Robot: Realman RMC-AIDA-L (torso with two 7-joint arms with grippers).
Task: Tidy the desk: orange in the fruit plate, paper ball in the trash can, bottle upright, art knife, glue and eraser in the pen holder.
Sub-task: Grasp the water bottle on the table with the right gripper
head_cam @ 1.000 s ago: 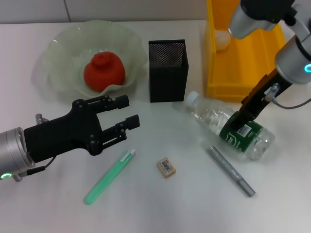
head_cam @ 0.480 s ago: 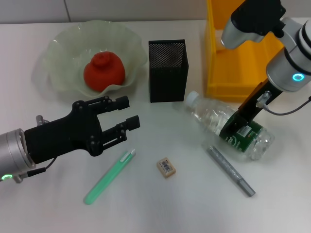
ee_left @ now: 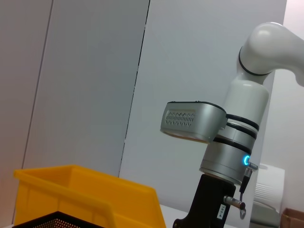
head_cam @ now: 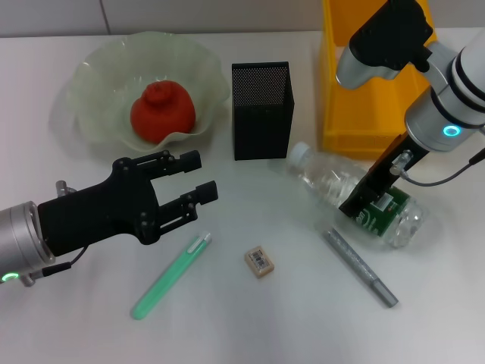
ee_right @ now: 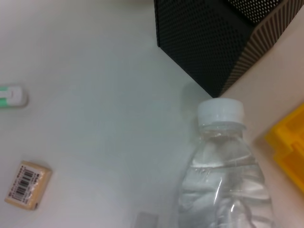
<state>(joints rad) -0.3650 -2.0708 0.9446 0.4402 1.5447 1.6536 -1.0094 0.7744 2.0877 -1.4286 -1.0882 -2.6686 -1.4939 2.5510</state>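
The orange (head_cam: 161, 112) lies in the pale green fruit plate (head_cam: 83, 83). Beside the plate stands the black mesh pen holder (head_cam: 262, 110), with the yellow trash can (head_cam: 379, 106) to its right. My right arm hides the paper ball. The bottle (head_cam: 333, 186) lies on its side, with its white cap (ee_right: 221, 113) pointing at the pen holder. My right gripper (head_cam: 365, 202) is down on the bottle's green label. A green stick with a white tip, probably the glue (head_cam: 170, 277), lies near the beige eraser (head_cam: 259, 261). A grey pen-shaped art knife (head_cam: 360, 267) lies below the bottle. My left gripper (head_cam: 198, 174) hovers open above the green stick.
The right arm's wrist camera reaches over the trash can. The eraser (ee_right: 27, 184) and the green stick's tip (ee_right: 12, 95) also show in the right wrist view. The left wrist view takes in the right arm (ee_left: 228, 147) and the trash can (ee_left: 85, 194).
My right arm has swung left, and its gripper has slid slightly left along the bottle. The arm now covers the paper ball in the trash can. The left arm has not moved.
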